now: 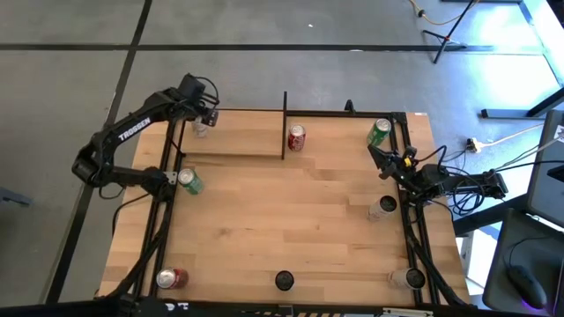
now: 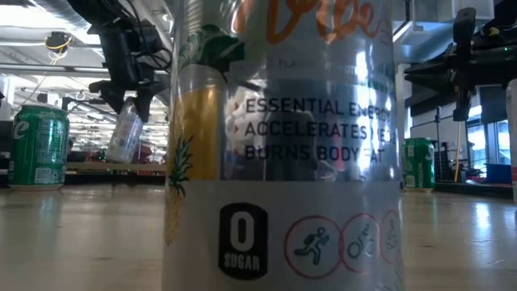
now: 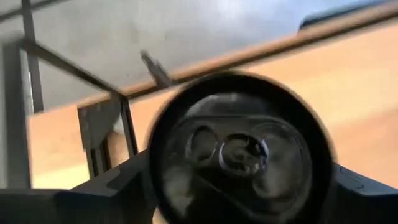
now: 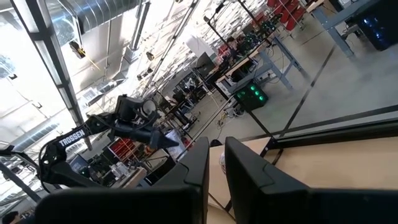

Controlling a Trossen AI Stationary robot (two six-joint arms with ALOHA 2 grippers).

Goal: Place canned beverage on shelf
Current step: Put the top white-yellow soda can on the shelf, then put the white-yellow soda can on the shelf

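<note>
The shelf [image 1: 233,134] is a light-wood board in black rods along the table's far edge, left of middle. My left gripper [image 1: 202,117] is over its left end, opening around a silver can [image 1: 201,129], which also shows in the low view [image 2: 125,133] and top-on in the left wrist view [image 3: 239,149]. A red can [image 1: 297,137] stands upright by the shelf's right end. My right gripper [image 1: 381,160] waits near the table's far right corner with its fingers [image 4: 249,168] close together and empty, beside a green can [image 1: 379,132]. My left gripper has the silver can's side wall [image 3: 155,180] between its two fingers, one on each side, near the can's top. The fingers come from above, slanting down. The can hangs tilted below the gripper over the shelf's left end [image 2: 105,167]; whether its base touches the board, I cannot tell.
Other cans stand on the table: a green-and-silver one [image 1: 189,182] at the left, a silver one [image 1: 383,207] at the right, and a red one [image 1: 172,279], a dark-topped one [image 1: 284,280] and a silver one [image 1: 410,278] along the near edge. One can [image 2: 283,145] fills the low view.
</note>
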